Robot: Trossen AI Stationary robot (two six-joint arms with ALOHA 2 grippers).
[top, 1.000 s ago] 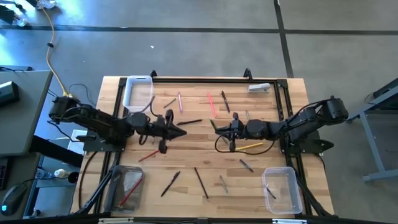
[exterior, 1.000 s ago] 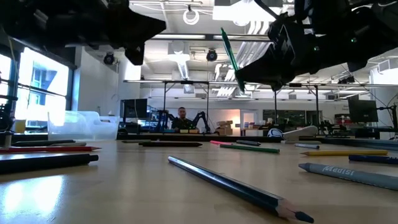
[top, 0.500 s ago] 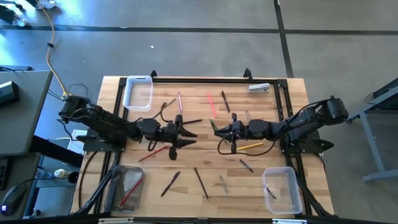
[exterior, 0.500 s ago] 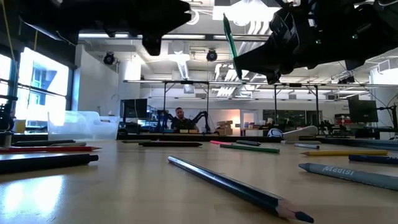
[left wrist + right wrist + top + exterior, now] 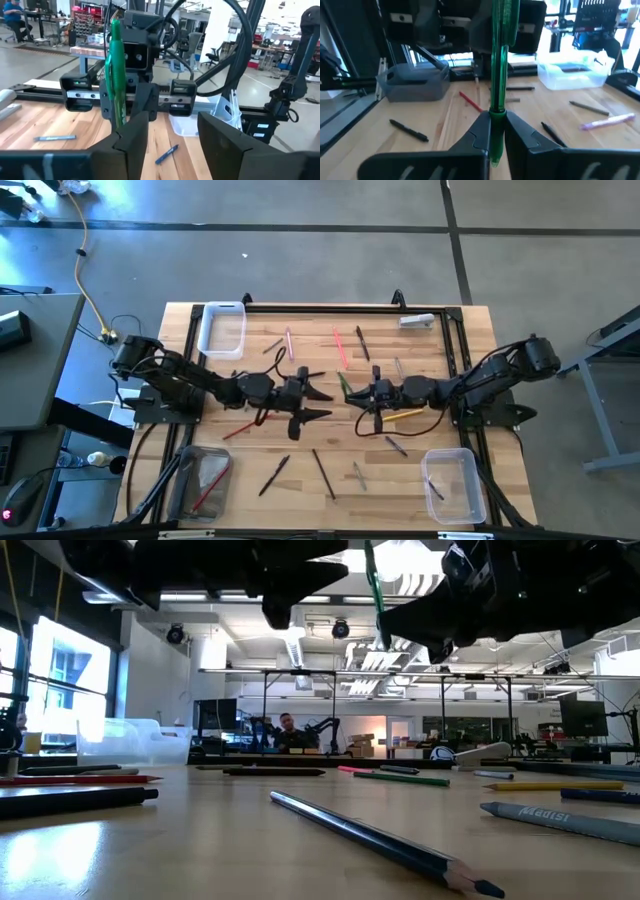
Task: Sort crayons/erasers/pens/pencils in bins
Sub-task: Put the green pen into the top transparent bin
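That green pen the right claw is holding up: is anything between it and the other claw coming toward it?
Nothing visible. The right gripper holds the green pen upright above mid-table. The left gripper faces it with jaws open, and only air shows in the gap between them. The other pens and pencils lie flat on the table below.

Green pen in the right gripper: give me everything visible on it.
The green pen is a slim, translucent green plastic stick, its body glossy. It stands upright, pinched near its lower end between the shut fingers of the right gripper, with a short stub poking out below them. It hangs above mid-table, touching nothing else. The left gripper faces it with fingers open, close by but not on it.
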